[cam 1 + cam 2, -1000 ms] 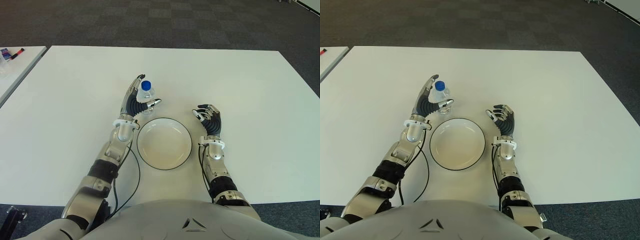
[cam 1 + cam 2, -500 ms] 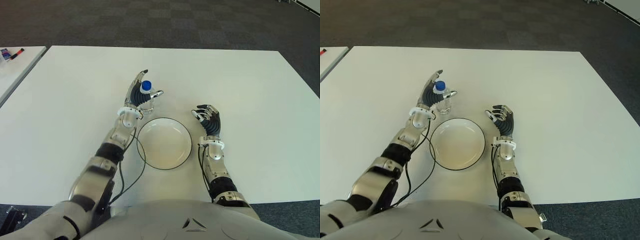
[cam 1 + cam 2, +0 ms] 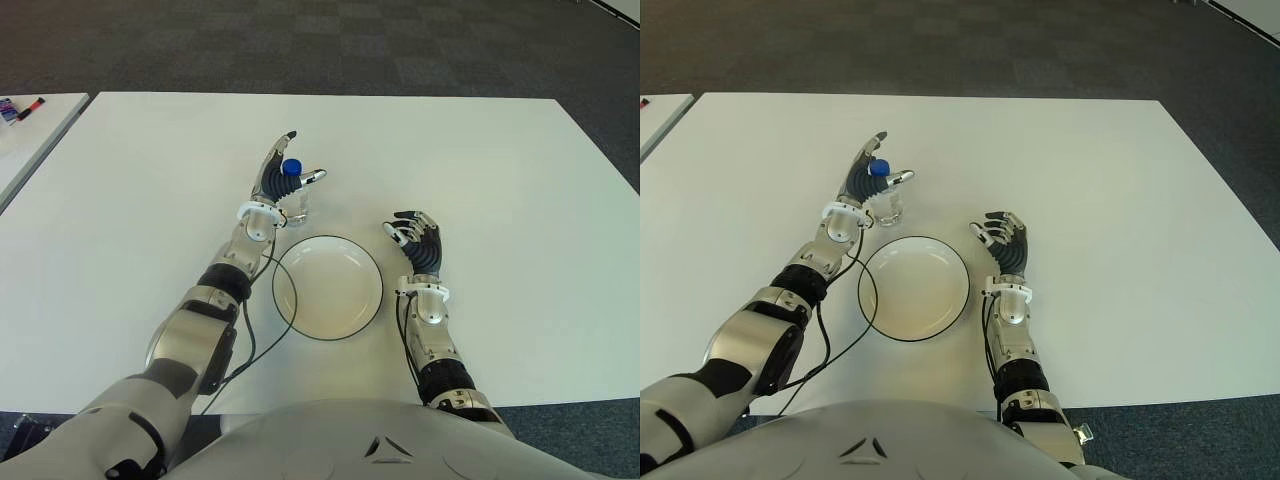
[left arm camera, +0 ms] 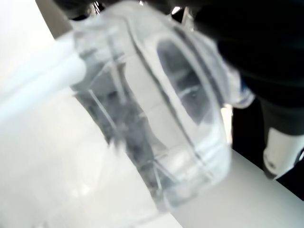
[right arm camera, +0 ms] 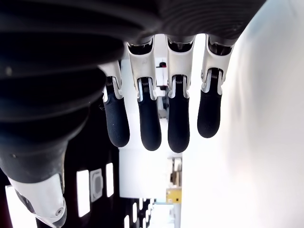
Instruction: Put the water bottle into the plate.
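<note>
White table (image 3: 500, 160) fills our view, dark carpet beyond. We see the water bottle (image 3: 293, 192) standing upright on it, blue cap up, long axis vertical, just behind the plate's far-left rim. Left hand (image 3: 280, 180) sits around it, fingers extended up behind and thumb across the front; the wrist view shows clear plastic right against the palm, grip not closed as far as we can tell. Plate (image 3: 300, 310) holds nothing. Right hand (image 3: 418, 245) shows right of the plate, fingers loosely curled, holding nothing.
</note>
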`<move>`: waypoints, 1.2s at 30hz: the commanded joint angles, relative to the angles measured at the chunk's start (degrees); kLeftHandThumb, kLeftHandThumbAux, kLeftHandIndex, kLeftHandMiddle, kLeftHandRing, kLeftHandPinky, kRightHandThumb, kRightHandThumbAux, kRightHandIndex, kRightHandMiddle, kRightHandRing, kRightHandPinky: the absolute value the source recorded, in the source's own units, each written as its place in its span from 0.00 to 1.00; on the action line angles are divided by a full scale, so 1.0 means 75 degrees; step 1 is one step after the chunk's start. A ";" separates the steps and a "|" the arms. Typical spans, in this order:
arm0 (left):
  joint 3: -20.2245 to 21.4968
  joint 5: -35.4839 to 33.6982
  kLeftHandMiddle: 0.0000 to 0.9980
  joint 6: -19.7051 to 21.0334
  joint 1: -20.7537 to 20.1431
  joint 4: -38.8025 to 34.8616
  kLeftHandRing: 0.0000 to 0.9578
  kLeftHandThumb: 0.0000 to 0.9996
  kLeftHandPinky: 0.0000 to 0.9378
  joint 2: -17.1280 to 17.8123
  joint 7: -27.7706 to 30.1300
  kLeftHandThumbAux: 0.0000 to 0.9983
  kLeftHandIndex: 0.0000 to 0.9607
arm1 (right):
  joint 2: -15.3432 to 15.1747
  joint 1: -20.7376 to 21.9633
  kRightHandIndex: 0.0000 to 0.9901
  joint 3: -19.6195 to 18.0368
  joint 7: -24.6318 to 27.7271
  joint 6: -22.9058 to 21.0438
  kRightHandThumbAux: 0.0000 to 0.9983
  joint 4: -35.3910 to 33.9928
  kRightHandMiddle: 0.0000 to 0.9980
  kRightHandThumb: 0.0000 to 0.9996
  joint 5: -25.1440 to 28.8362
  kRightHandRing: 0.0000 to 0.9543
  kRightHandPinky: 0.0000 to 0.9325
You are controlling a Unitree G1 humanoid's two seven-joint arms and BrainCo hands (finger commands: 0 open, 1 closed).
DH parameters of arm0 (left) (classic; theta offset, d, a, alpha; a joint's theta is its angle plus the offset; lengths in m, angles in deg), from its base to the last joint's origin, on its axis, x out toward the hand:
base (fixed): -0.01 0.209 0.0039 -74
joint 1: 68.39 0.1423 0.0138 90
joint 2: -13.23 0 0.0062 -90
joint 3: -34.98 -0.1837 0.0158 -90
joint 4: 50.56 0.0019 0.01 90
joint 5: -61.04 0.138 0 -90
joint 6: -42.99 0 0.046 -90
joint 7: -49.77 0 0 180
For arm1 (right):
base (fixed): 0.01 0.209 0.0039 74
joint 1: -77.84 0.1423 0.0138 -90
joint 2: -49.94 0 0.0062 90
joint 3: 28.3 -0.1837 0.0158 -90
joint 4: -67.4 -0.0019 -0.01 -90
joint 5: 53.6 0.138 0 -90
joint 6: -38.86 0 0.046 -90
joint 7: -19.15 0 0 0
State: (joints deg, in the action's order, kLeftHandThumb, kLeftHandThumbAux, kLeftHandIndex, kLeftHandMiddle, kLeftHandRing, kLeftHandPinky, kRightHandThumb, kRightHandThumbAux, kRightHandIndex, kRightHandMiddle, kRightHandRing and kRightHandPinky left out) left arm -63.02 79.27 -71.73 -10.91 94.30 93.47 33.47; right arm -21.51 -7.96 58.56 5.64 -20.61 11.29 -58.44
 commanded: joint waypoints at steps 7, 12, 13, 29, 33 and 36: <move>0.0029 -0.0004 0.00 -0.0500 -0.0206 0.0591 0.00 0.00 0.00 0.0003 -0.0210 0.54 0.00 | 0.0073 -0.0404 0.42 0.0003 -0.0014 -0.0339 0.73 0.0140 0.42 0.70 -0.0011 0.46 0.47; 0.0021 0.0000 0.00 -0.0552 -0.0227 0.0666 0.00 0.00 0.00 0.0000 -0.0205 0.55 0.00 | 0.0111 -0.0438 0.42 -0.0031 0.0007 -0.0307 0.73 0.0115 0.43 0.70 0.0050 0.46 0.47; 0.0021 0.0000 0.00 -0.0558 -0.0231 0.0679 0.00 0.00 0.00 -0.0001 -0.0202 0.55 0.00 | 0.0117 -0.0437 0.42 -0.0039 0.0018 -0.0304 0.73 0.0117 0.43 0.70 0.0068 0.46 0.47; 0.0020 0.0002 0.00 -0.0546 -0.0250 0.0693 0.00 0.00 0.00 -0.0075 -0.0280 0.59 0.00 | 0.0089 -0.0435 0.42 -0.0096 0.0039 -0.0163 0.72 0.0185 0.43 0.70 0.0116 0.46 0.48; 0.0016 0.0001 0.00 -0.0520 -0.0233 0.0659 0.00 0.01 0.00 -0.0098 -0.0294 0.60 0.00 | 0.0057 -0.0421 0.42 -0.0099 0.0067 -0.0125 0.72 0.0221 0.43 0.70 0.0117 0.46 0.48; 0.0012 -0.0003 0.00 -0.0492 -0.0210 0.0606 0.00 0.00 0.01 -0.0105 -0.0266 0.60 0.00 | 0.0030 -0.0413 0.42 -0.0090 0.0083 -0.0116 0.73 0.0233 0.42 0.70 0.0101 0.46 0.47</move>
State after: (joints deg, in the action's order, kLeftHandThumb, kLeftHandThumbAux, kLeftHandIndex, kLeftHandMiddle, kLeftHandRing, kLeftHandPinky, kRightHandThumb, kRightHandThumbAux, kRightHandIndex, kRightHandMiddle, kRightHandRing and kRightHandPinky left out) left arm -62.84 79.28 -76.13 -12.64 98.69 92.95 31.78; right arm -21.21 -9.12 58.13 5.94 -19.87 10.60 -57.87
